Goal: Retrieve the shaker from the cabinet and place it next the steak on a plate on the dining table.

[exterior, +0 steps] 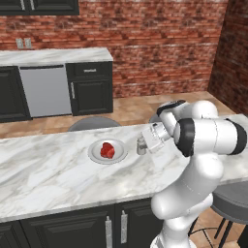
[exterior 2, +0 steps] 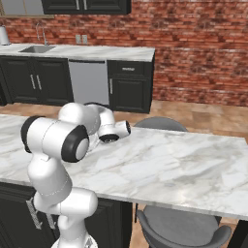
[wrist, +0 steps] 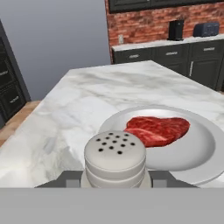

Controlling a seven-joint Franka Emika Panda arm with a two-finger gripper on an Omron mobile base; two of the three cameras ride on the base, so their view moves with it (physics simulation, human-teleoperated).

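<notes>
Hand view looks straight over the shaker (wrist: 114, 159), whose perforated domed top sits just above the two dark fingertips of the end effector (wrist: 114, 180); the fingertips flank its base on either side, so the end effector appears pinched on the shaker. The plate (wrist: 205, 144) with the steak (wrist: 158, 130) lies at about 1 o'clock from the shaker, its rim just beside it. In the left base view the shaker (exterior: 141, 146) stands on or barely above the dining table (exterior: 48, 179), at 3 o'clock of the plate (exterior: 107, 151); whether its base touches the marble cannot be told. The placing step seems to be in hand: the next move likely calls for settling the shaker upright, spreading the fingers, and lifting clear without tipping it. Counted: one shaker, one steak, one plate, one table.
</notes>
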